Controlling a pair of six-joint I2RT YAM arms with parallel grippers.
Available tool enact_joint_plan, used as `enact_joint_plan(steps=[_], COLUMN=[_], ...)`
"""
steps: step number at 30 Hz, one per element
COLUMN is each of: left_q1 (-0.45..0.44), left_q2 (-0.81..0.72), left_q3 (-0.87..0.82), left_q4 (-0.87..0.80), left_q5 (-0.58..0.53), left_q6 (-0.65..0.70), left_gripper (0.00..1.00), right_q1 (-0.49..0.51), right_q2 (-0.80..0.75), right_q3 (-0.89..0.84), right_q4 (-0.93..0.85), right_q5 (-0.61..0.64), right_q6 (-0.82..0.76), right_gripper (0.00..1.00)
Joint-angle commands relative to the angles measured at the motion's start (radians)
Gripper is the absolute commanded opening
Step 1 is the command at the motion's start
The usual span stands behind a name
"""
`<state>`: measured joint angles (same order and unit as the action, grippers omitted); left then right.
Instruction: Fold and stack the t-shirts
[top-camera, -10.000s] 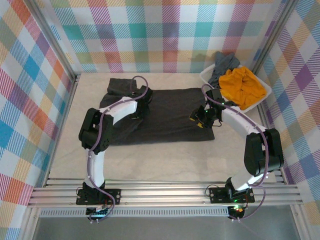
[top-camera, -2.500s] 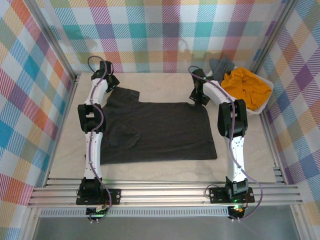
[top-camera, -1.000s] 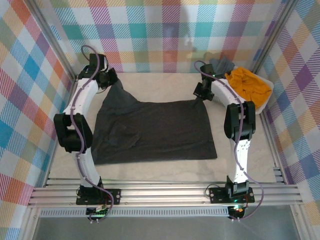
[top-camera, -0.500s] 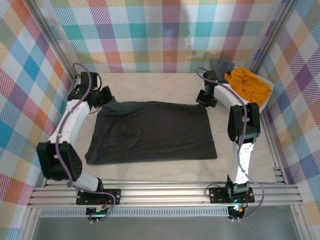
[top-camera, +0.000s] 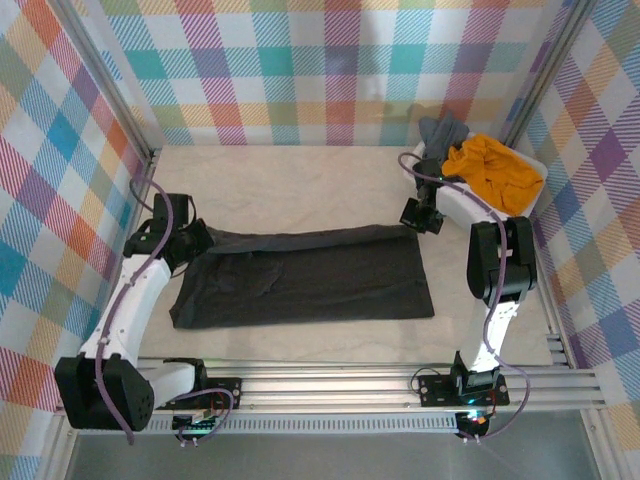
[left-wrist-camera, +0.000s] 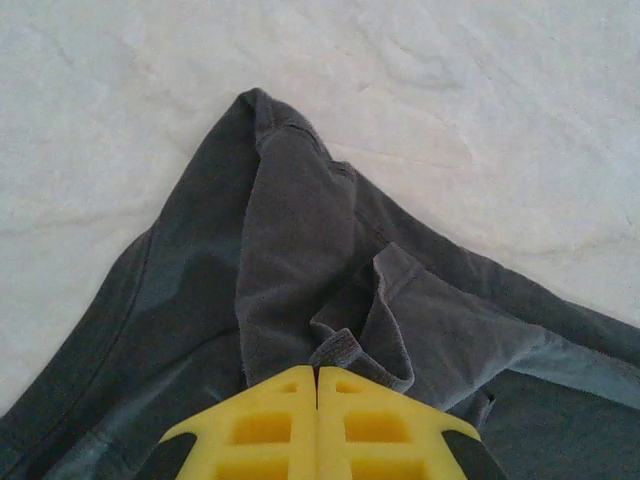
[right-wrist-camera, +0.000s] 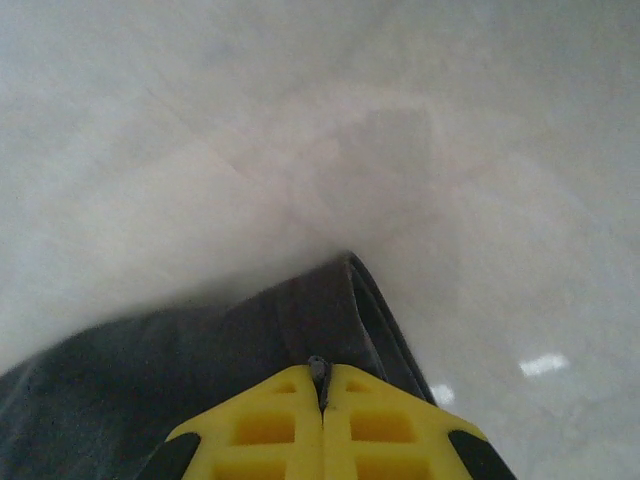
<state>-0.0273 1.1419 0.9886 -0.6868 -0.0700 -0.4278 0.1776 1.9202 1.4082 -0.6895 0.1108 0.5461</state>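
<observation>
Change: since half a second back, we see both grippers drawn toward the near side, carrying the shirt's far hem with them. The cloth now shows as a narrower band, and the left arm's elbow has swung down to the near-left corner.
Left gripper (top-camera: 196, 240): yellow fingers pressed together (left-wrist-camera: 318, 372), pinching a bunched fold at the far-left corner of the shirt. It sits near the left wall, with only a narrow strip of table between them.
Dark charcoal t-shirt (top-camera: 310, 275): it lies across the middle of the table (top-camera: 300, 180). The far edge is lifted and doubled toward us. The near edge lies flat and straight, close to the rail (top-camera: 330, 385) but apart from it. We see the left corner rumpled in the wrist view (left-wrist-camera: 300, 250).
Open room: bare table runs behind the shirt to the back wall, and a thinner bare strip runs in front of it.
Right gripper (top-camera: 420, 215): fingers closed (right-wrist-camera: 322, 372) on the far-right hem (right-wrist-camera: 200, 380), just beside the basket.
Basket (top-camera: 530, 197): white, in the far-right corner, holding the mustard-orange t-shirt (top-camera: 490, 170). The slate grey t-shirt (top-camera: 445, 130) hangs over its far rim.
</observation>
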Motion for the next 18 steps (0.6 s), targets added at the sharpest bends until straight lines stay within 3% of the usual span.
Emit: enact_joint_plan(steps=[1,9,18], left_q1=[0.009,0.009,0.009], left_q2=[-0.105,-0.204,-0.31], left_q3=[-0.054,-0.18,-0.209], left_q4=[-0.054,-0.072,-0.096], left_q5=[-0.067,-0.08,-0.139], left_q6=[-0.084,-0.164,-0.217], left_gripper=[0.0,0.0,0.0], right_q1=[-0.004,-0.003,-0.003], right_q2=[-0.058,-0.102,-0.159], right_q3=[-0.052,-0.14,-0.193], right_q4=[0.021,0.037,0.025], right_q5=[-0.001,0.005,0.054], right_q6=[0.029,0.04,0.049], right_gripper=[0.0,0.0,0.0])
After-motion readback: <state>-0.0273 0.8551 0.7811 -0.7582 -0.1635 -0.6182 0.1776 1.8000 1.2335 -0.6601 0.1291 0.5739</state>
